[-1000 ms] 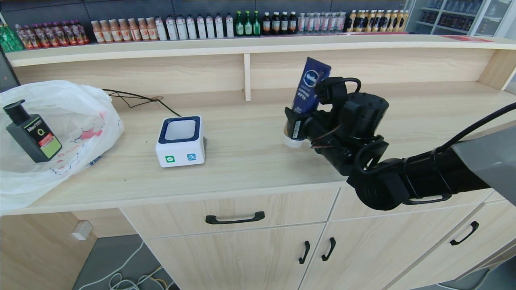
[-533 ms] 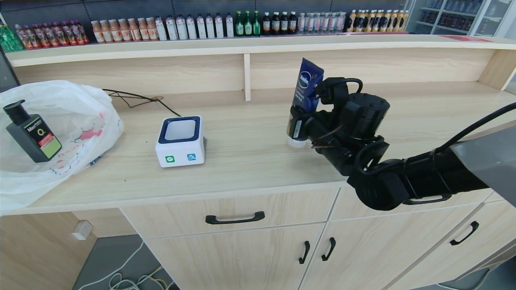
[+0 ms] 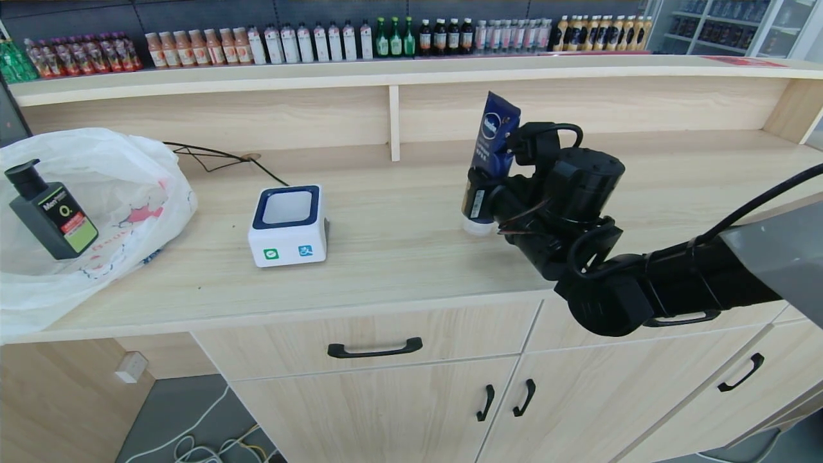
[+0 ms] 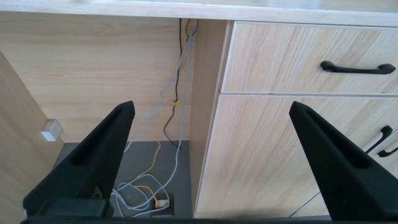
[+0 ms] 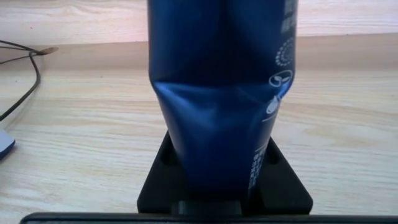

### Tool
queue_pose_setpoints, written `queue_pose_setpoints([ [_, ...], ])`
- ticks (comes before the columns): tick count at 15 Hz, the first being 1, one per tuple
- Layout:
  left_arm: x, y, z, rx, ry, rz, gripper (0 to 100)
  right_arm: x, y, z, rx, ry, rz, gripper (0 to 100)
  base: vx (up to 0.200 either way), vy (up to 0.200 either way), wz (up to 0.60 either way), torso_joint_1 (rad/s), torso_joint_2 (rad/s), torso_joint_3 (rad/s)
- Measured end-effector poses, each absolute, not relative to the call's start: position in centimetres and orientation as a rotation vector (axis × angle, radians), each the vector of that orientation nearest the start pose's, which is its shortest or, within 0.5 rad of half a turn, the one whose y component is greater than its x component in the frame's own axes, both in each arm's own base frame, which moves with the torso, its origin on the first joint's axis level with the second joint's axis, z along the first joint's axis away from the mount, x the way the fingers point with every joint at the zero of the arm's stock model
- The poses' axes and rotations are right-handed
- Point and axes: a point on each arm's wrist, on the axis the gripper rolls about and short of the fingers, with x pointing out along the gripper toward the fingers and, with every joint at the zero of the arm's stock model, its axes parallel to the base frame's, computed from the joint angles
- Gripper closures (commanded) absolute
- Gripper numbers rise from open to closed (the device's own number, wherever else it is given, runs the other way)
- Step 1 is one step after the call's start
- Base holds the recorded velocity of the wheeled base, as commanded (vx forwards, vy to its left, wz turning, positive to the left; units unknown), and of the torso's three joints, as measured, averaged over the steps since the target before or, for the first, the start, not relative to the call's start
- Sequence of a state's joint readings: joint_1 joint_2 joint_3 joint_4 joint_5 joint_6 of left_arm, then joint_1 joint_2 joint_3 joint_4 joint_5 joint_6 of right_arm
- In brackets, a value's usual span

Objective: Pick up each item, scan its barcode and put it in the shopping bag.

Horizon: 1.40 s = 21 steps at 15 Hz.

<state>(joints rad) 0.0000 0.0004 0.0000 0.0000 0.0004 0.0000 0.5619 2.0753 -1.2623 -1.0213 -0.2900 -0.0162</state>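
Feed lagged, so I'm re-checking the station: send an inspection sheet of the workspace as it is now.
Surface: pale wood counter, no spills seen.
Job's things: blue tube upright, cap down, cap close to the counter; scanner to its left; white bag at the counter's left end, a dark bottle in it.
Clutter: nothing seen.
Hands: right hand shut on the tube; left hand open, low before the cabinets.
Cables: black cable on the counter behind the scanner; loose wires on the floor.
Surroundings: drink bottles lined along the top shelf; drawers below the counter shut.
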Motion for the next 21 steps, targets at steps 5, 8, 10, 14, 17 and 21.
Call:
queue_pose_setpoints([
  [5, -2.3, 0.0, 7.5, 0.000, 0.000, 0.000, 0, 34.2, 20.8, 21.2, 0.028, -0.222, 0.253, 100, 0.000, 0.000, 0.00, 0.000, 0.00, 0.000],
  [8, -2.3, 0.0, 7.5, 0.000, 0.000, 0.000, 0, 32.9, 20.0, 22.6, -0.024, -0.255, 0.232, 100, 0.000, 0.000, 0.00, 0.000, 0.00, 0.000],
  [10, -2.3, 0.0, 7.5, 0.000, 0.000, 0.000, 0, 32.0, 19.8, 23.7, -0.046, -0.279, 0.216, 100, 0.000, 0.000, 0.00, 0.000, 0.00, 0.000],
  [14, -2.3, 0.0, 7.5, 0.000, 0.000, 0.000, 0, 29.4, 20.2, 24.8, -0.068, -0.305, 0.232, 100, 0.000, 0.000, 0.00, 0.000, 0.00, 0.000],
  [17, -2.3, 0.0, 7.5, 0.000, 0.000, 0.000, 0, 26.9, 20.1, 24.5, -0.086, -0.319, 0.246, 100, 0.000, 0.000, 0.00, 0.000, 0.00, 0.000],
  [21, -2.3, 0.0, 7.5, 0.000, 0.000, 0.000, 0, 22.8, 18.8, 22.0, -0.212, -0.311, 0.277, 100, 0.000, 0.000, 0.00, 0.000, 0.00, 0.000],
])
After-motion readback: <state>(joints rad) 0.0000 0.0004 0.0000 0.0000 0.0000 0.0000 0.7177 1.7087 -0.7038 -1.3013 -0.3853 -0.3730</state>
